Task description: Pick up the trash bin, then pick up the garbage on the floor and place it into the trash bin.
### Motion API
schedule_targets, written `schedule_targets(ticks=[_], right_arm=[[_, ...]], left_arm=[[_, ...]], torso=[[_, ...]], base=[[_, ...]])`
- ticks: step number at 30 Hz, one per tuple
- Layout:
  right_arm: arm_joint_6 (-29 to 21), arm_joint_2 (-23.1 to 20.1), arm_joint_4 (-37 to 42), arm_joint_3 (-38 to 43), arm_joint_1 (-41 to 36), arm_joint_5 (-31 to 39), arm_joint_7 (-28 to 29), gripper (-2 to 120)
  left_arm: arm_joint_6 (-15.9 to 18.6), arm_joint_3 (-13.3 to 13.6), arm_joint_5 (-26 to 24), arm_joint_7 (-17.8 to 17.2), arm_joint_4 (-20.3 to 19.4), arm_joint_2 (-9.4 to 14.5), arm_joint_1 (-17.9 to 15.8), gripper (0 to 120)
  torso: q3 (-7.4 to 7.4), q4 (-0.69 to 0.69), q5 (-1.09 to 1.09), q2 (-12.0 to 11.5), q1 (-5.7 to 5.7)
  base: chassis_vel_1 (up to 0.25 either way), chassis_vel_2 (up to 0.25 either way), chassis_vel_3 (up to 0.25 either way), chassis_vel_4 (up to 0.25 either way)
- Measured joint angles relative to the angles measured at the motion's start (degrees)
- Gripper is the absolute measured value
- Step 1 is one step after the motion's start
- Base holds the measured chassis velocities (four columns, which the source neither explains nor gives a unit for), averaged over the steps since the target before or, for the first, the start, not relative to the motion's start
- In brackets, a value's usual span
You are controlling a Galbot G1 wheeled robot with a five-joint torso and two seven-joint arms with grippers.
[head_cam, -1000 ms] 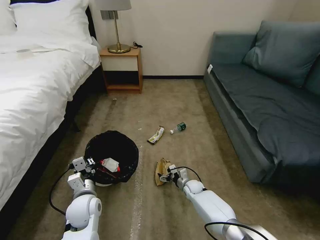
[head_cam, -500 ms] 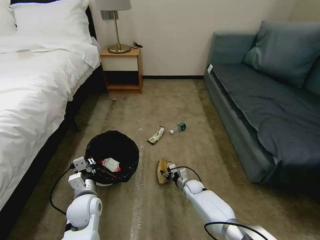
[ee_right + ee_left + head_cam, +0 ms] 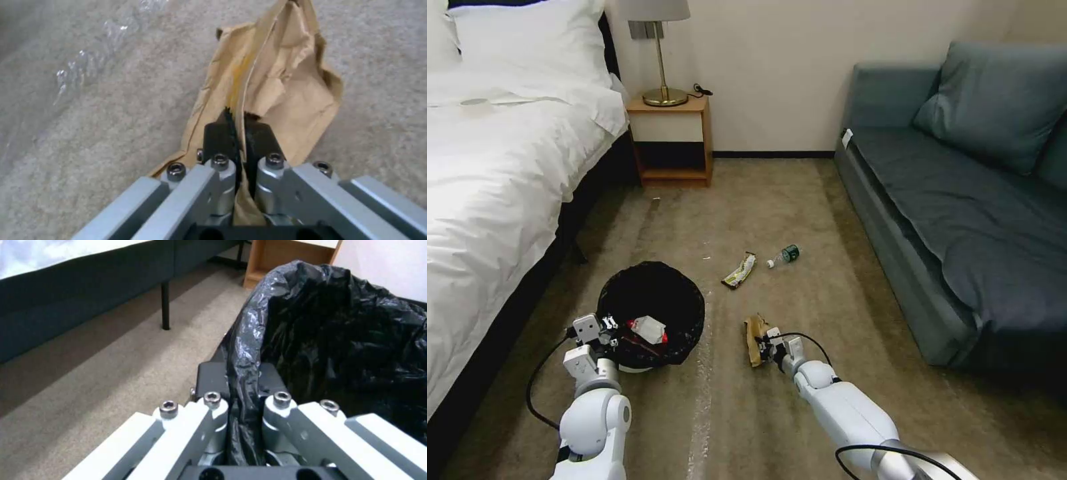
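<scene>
Two tools engaged: my right tool [image 3: 238, 133] pinches the crumpled brown paper bag [image 3: 285, 83] for transfer; my left tool [image 3: 242, 383] clamps the round white black-lined trash bin [image 3: 654, 310] rim, steadying it.

The trash bin [image 3: 651, 313] is a small round white bin lined with a black plastic bag, upright at near left beside the bed side, its liner rim crumpled. A red snack packet [image 3: 647, 330] lies inside it on the near side. A brown paper bag [image 3: 753, 337], creased and folded on edge, stands near centre, right of the bin. A yellow-black wrapper [image 3: 739, 270] lies flat on the carpet farther off, with a small clear green-labelled bottle [image 3: 784, 255] on its side just right of it.
</scene>
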Motion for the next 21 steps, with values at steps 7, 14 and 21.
schedule_targets(ticks=[7, 14, 21], right_arm=[[0.8, -1.2, 1.3, 1.8, 1.0, 1.5, 0.8, 0], [3.5, -2.3, 3.9, 3.9, 2.6, 2.4, 1.3, 0], [6.3, -3.1, 10.0, 4.4, 3.7, 4.4, 2.3, 0]], left_arm=[[0.0, 0.4, 0.0, 0.0, 0.7, -0.1, -0.4, 4], [-0.1, 1.0, 0.2, 0.0, 1.2, -0.2, -0.8, 4], [-0.1, 0.9, 0.0, 0.0, 1.6, 0.0, -1.1, 4]], torso=[[0.0, 0.0, 0.0, 0.0, 0.0], [0.0, 0.0, 0.0, 0.0, 0.0], [0.0, 0.0, 0.0, 0.0, 0.0]], base=[[0.0, 0.0, 0.0, 0.0], [0.0, 0.0, 0.0, 0.0], [0.0, 0.0, 0.0, 0.0]])
